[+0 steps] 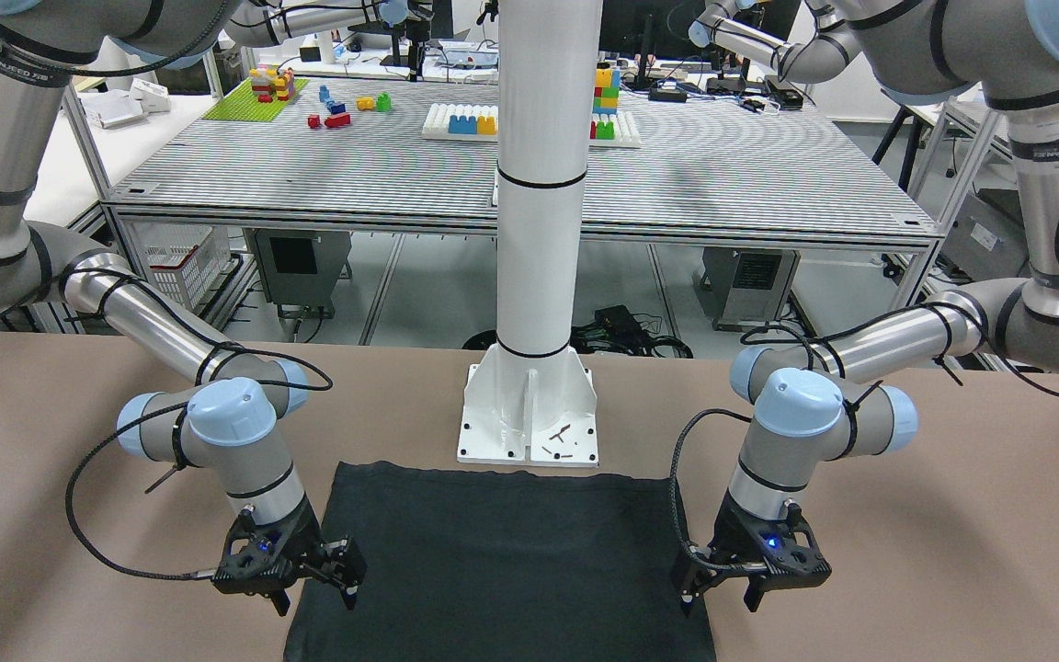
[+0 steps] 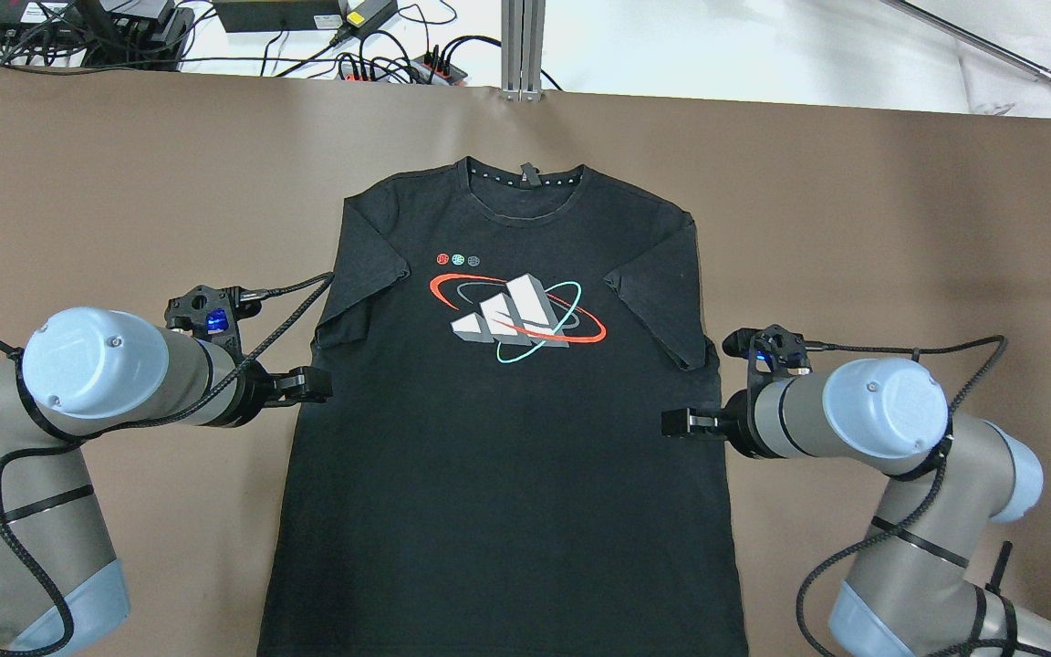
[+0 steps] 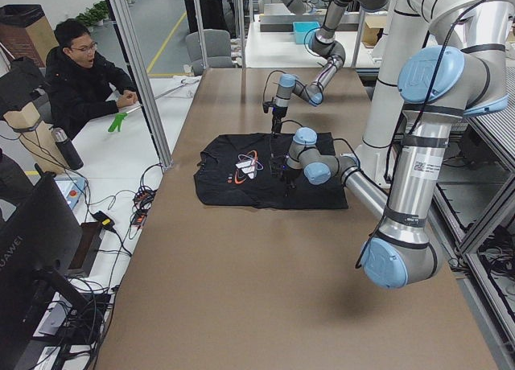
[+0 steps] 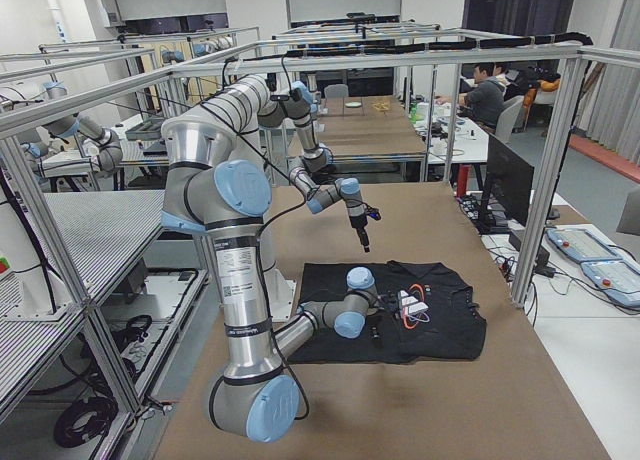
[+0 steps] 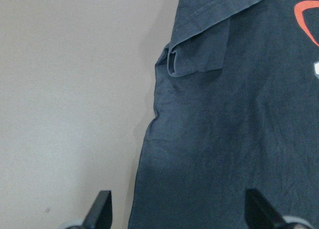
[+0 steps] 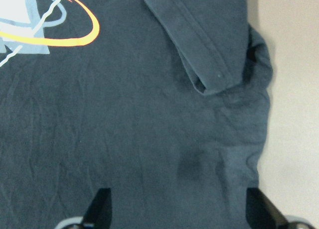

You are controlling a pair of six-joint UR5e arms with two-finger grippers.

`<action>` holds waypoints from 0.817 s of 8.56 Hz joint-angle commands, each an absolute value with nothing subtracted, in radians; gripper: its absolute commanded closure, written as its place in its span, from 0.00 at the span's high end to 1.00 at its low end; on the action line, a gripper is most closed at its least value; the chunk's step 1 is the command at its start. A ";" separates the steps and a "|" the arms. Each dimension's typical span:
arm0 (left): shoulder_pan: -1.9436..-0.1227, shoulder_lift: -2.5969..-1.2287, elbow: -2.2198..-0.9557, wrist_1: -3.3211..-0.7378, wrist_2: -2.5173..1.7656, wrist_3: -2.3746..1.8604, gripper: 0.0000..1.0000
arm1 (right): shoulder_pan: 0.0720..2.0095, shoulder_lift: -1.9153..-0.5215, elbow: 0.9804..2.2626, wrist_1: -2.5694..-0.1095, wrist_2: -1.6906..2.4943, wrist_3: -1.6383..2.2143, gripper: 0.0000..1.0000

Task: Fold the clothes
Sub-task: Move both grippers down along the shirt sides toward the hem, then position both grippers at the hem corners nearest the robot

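A black T-shirt [image 2: 507,456] with a red, white and teal print lies flat, front up, on the brown table [image 2: 124,182], collar away from me and both short sleeves folded inward. My left gripper [image 2: 302,385] is open and empty; it points down over the shirt's left side edge just below the folded sleeve [image 5: 199,55]. In the left wrist view its fingers straddle that edge [image 5: 179,214]. My right gripper [image 2: 685,422] is open and empty over the shirt's right side edge below the other sleeve [image 6: 209,64]. In the front view the left gripper [image 1: 719,602] and the right gripper [image 1: 315,598] flank the shirt [image 1: 493,570].
The white pedestal base [image 1: 529,414] stands just behind the shirt's hem. Cables and power strips [image 2: 379,55] lie beyond the table's far edge. A seated person [image 3: 80,80] is at a desk off to the side. Bare brown table lies on both sides of the shirt.
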State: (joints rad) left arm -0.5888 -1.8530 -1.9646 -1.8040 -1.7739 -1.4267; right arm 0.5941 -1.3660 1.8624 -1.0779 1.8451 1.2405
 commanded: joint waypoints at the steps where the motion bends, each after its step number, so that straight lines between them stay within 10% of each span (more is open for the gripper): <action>1: -0.551 -1.848 -1.968 -1.805 -1.737 -1.573 0.94 | 0.514 -1.552 2.035 -1.077 1.827 1.502 0.95; 7: -0.502 -1.850 -1.973 -1.805 -1.710 -1.634 0.94 | 0.126 -1.700 2.283 -1.298 1.568 1.890 0.79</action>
State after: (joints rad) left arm -0.5063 -1.8498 -1.9705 -1.8055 -1.7197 -1.6289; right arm 0.2468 -1.6944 2.1872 -1.1293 1.6578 1.8226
